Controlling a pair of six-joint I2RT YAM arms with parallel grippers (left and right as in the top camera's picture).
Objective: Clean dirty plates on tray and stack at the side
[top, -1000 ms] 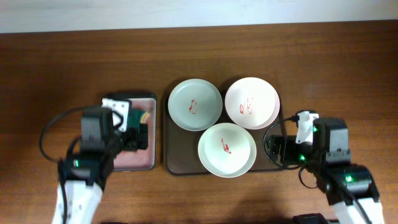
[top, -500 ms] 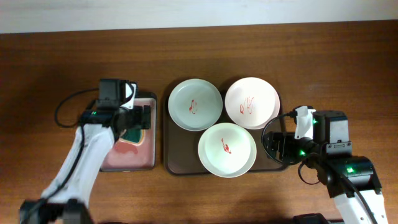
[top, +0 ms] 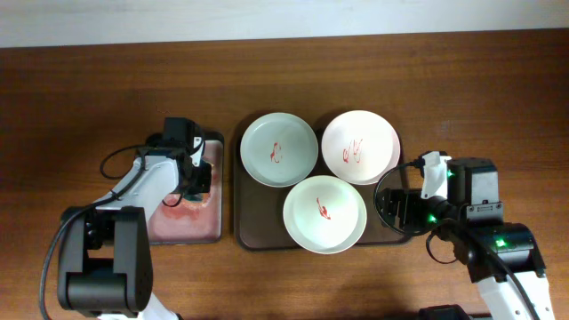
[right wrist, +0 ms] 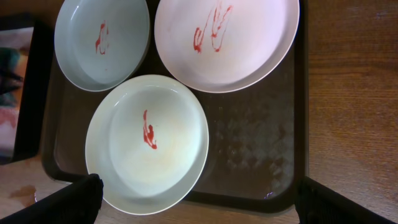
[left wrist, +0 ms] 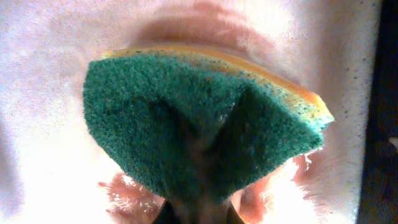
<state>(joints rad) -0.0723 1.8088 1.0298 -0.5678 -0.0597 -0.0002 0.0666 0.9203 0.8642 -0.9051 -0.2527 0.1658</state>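
- Left gripper [top: 197, 173] is closed on a green sponge [left wrist: 199, 124], pinching it so that the scouring face creases in the middle; a thin orange-yellow layer shows along the sponge's upper edge in the left wrist view.
- It holds the sponge over the pinkish inside of a small black tray [top: 182, 227], which sits toward the desk's left edge, just beside the large tray.
- Reddish smears mark the pink surface around the sponge.
- Right gripper [top: 391, 213] is open, with its two fingertips [right wrist: 68, 199] spread wide apart at the bottom corners of the right wrist view, and it holds nothing.
- It hovers at the right rim of the dark brown tray [top: 258, 233], on the side facing the desk's right edge.
- That brown tray lies about midway between the desk's left and right edges, with all three dirty plates on it.
- The pale green plate [top: 279, 148] sits in the tray's far left part, towards the desk's far edge, with a small red smear at its centre.
- The pale pink plate [top: 359, 147] sits in the far right part, beside the green one, with several red strokes at its centre.
- The whitish plate [top: 324, 214] sits nearer the desk's front edge, between and below the other two, with one red smear at its centre; its rim seems to meet theirs.
- The wooden desk [top: 71, 89] is dark brown.
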